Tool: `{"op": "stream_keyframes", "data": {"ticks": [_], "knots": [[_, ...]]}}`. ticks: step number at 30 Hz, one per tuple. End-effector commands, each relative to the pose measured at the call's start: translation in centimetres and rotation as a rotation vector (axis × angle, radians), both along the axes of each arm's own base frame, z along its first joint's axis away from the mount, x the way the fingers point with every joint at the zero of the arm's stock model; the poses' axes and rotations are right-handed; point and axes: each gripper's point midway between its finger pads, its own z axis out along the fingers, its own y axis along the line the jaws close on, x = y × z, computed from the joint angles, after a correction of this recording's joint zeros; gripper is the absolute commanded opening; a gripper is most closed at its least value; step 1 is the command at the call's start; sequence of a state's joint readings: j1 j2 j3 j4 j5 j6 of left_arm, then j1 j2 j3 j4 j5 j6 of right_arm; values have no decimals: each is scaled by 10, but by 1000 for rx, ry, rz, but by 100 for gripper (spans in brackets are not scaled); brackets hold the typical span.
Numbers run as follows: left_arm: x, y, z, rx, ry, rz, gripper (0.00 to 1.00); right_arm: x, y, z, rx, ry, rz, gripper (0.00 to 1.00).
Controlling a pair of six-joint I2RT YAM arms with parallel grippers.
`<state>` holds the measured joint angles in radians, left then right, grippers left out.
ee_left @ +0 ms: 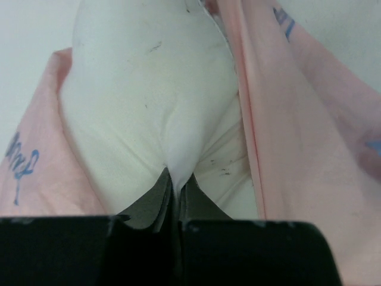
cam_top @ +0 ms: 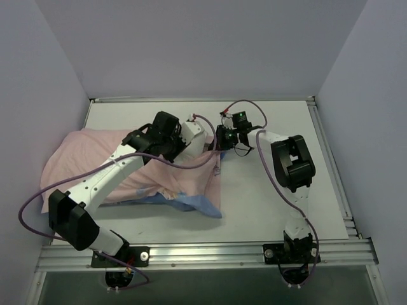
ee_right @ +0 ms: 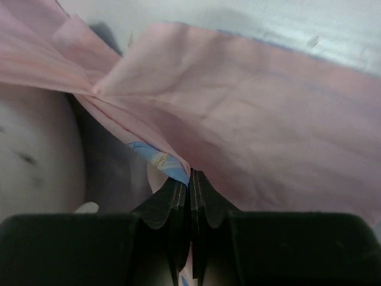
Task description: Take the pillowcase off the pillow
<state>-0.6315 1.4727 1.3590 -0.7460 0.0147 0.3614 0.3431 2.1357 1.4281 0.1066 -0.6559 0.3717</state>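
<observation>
Closed left gripper [ee_left: 171, 182] tight on a pillow [ee_left: 143, 89] fold, closed right gripper [ee_right: 190, 177] on the pillowcase [ee_right: 250, 119] edge.

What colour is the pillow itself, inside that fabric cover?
Plain white; the pillow shows best in the left wrist view.

The pillowcase [cam_top: 76, 162] is showing mostly its pale pink inside, with a blue edge peeking out along the near side and blue script-like marks bleeding through the pink in the left wrist view. The pillow [ee_left: 149, 89] is showing plain white with a few tiny dark specks. The table [cam_top: 273, 203] is looking off-white, the arms [cam_top: 111, 178] white and black with purple cables [cam_top: 23, 217].
</observation>
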Motion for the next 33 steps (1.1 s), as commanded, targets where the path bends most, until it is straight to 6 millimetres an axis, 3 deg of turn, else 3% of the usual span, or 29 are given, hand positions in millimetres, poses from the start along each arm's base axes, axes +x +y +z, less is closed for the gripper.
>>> {"op": "stream_keyframes", "data": {"ticks": [1,3,4,5,6,7,8,9,10,12,13,15,16,19,22,26,29,30,31,32,33], "knots": [[39,37,96,-109,-174,224,2,3,-4,-12,-20,-71,-17,0],[61,26,132,-184,-260,247,2,-4,9,13,5,-149,33,4],[76,16,151,-221,-300,247,2,-11,11,20,15,-156,44,17],[83,10,156,-237,-312,244,2,-11,13,54,63,-214,50,30],[90,5,160,-251,-327,245,2,-11,8,71,79,-233,30,46],[99,-1,152,-244,-315,242,2,-11,2,88,76,-270,16,52],[102,-6,151,-250,-319,237,2,-15,-10,119,55,-312,-7,56],[105,-8,147,-249,-315,239,2,-11,-24,132,-4,-348,-61,62],[108,-11,139,-246,-304,238,2,-19,-36,154,-45,-374,-78,63],[112,-17,134,-257,-299,244,2,-19,-54,173,-98,-406,-153,63],[115,-21,130,-257,-292,247,2,-28,-62,186,-108,-397,-193,64],[118,-26,131,-270,-294,248,2,-33,-63,200,-108,-425,-239,67],[121,-29,127,-265,-289,252,2,-37,-57,219,-73,-469,-247,68],[129,-33,130,-274,-300,270,2,-53,-10,239,52,-501,-185,70],[134,-35,136,-293,-305,288,2,-67,35,242,119,-489,-131,70],[140,-33,139,-323,-309,349,2,-63,73,217,130,-428,-102,68],[150,-23,144,-333,-333,413,2,-72,82,197,128,-388,-79,47],[156,-20,141,-319,-338,434,2,-77,80,186,117,-362,-75,26],[164,-13,153,-320,-375,458,2,-83,77,187,114,-361,-72,17],[174,0,157,-288,-411,500,2,-87,73,185,97,-364,-83,11],[187,4,148,-263,-415,524,2,-91,68,184,81,-364,-89,6]]}}
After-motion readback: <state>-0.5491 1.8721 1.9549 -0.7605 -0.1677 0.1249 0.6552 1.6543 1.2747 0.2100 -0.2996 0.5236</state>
